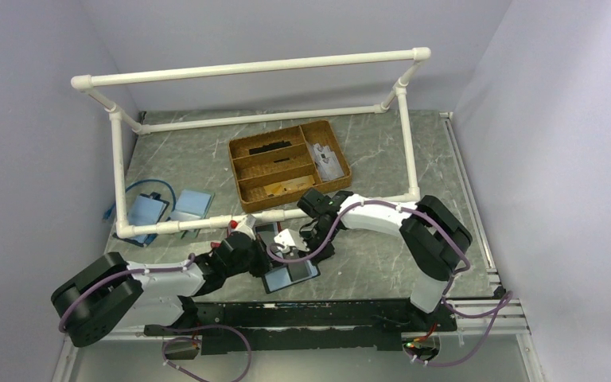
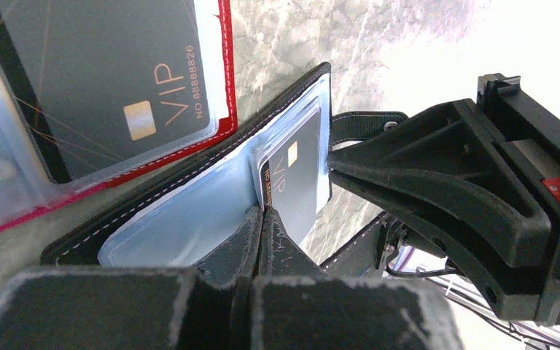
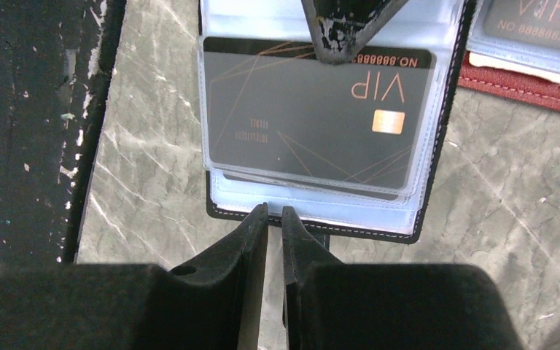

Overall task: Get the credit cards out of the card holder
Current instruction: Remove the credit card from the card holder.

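Watching left gripper (image 2: 264,214), shut on dark card (image 3: 313,124): thin bite may slip. Right gripper (image 3: 275,213) narrow at card holder (image 3: 350,230) edge, hold unclear; you could drag it.

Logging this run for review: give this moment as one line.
left gripper: shut on dark card | right gripper: shut on card holder edge | dark card: not yet out

Card holder (image 1: 290,277) boxed in, left gripper (image 2: 262,211) pinched on dark card (image 3: 313,117) at one edge, right gripper (image 3: 275,210) at opposite edge, red-edged holder (image 2: 117,87) just beside, white pipe rail (image 1: 207,223) behind, bare table (image 3: 518,277) open beside it
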Controlling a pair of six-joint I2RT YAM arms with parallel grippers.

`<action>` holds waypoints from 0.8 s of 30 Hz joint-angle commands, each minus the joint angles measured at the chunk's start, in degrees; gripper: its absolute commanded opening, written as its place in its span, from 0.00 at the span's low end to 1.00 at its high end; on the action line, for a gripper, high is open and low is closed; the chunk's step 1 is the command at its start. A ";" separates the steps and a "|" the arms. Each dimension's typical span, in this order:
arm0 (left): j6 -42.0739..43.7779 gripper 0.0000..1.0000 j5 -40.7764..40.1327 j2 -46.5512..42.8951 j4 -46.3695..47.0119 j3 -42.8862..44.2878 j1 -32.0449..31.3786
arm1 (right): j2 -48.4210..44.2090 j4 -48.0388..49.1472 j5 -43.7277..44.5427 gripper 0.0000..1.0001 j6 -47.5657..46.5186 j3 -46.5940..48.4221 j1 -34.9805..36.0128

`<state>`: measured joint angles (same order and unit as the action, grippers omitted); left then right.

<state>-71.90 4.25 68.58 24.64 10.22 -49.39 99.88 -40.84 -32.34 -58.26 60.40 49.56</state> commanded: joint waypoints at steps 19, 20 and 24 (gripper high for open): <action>2.98 0.19 5.36 5.04 4.47 -0.07 1.78 | 3.13 -1.33 -3.52 0.17 3.67 2.34 -0.25; 3.06 0.21 5.53 5.24 4.33 0.04 1.82 | 3.13 -1.35 -3.52 0.17 3.68 2.43 -0.25; 3.47 0.24 5.84 5.79 3.26 0.65 1.77 | 3.13 -1.35 -3.38 0.17 3.77 2.44 -0.25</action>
<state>-69.65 8.40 73.06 29.06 9.65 -47.48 102.02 -41.78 -33.56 -54.92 61.93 49.10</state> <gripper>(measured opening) 0.227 0.168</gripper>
